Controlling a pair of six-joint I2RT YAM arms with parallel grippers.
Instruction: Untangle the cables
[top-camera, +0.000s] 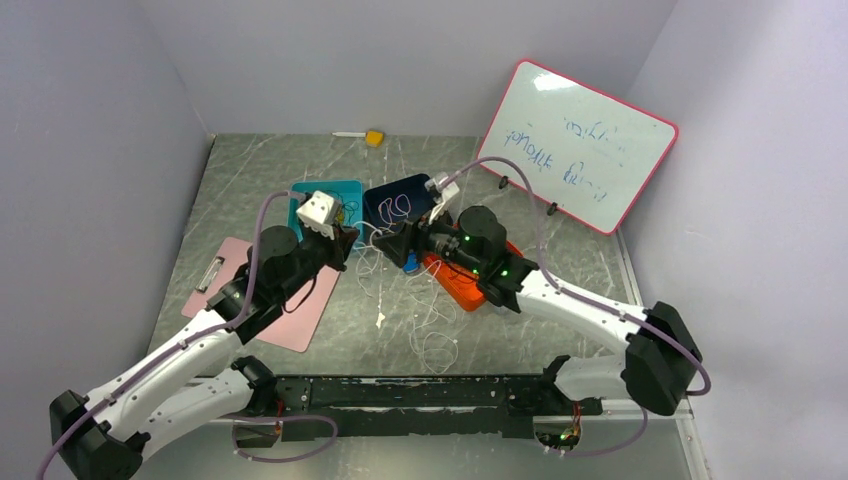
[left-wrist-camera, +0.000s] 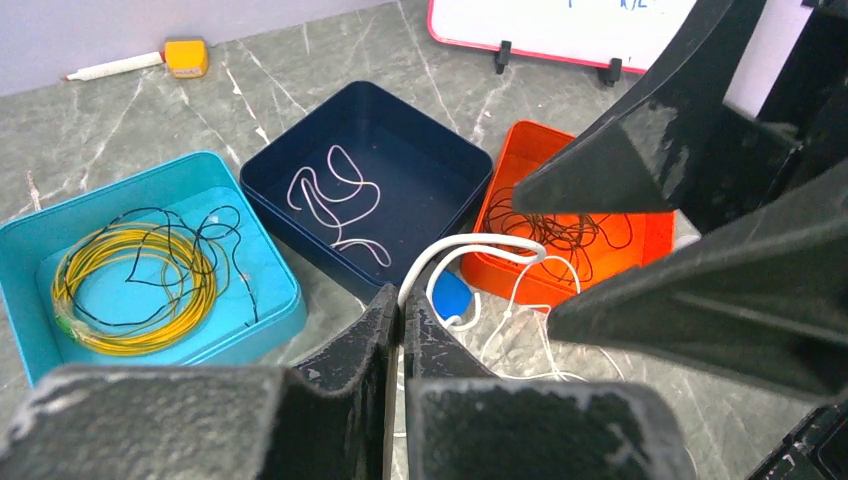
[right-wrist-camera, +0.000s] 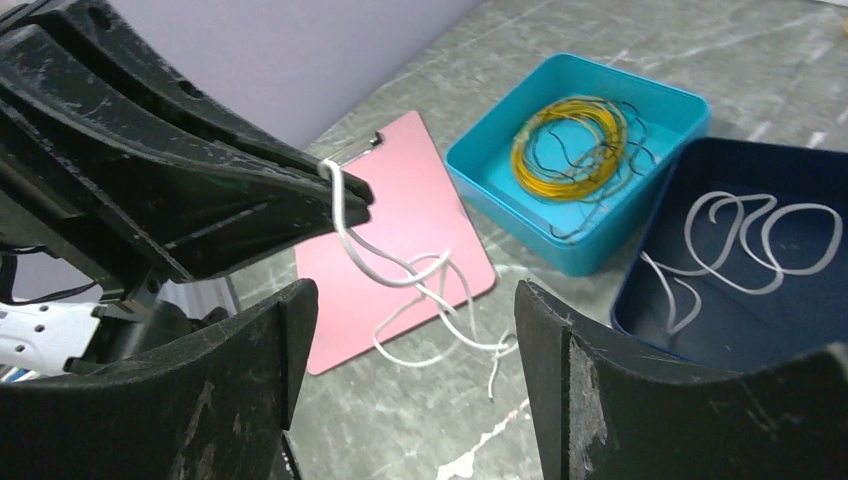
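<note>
My left gripper (left-wrist-camera: 403, 305) is shut on a thin white cable (left-wrist-camera: 470, 241) that arcs up from its tips toward the orange bin. In the right wrist view the same white cable (right-wrist-camera: 395, 275) hangs in loops from the left gripper's tips (right-wrist-camera: 335, 185) over the table. My right gripper (right-wrist-camera: 410, 300) is open and empty, facing the left one (top-camera: 352, 243) close by. More white cable (top-camera: 432, 330) trails loose on the table. Dark brown-red wires (left-wrist-camera: 560, 230) lie in the orange bin (left-wrist-camera: 520, 150).
A teal bin (left-wrist-camera: 250, 320) holds yellow and black coils. A navy bin (left-wrist-camera: 440, 140) holds a pale cable. A blue object (left-wrist-camera: 450, 295) lies by the orange bin. A pink clipboard (top-camera: 270, 300) lies left. A whiteboard (top-camera: 580, 145) stands back right, and a yellow block (top-camera: 374, 137) lies at the back.
</note>
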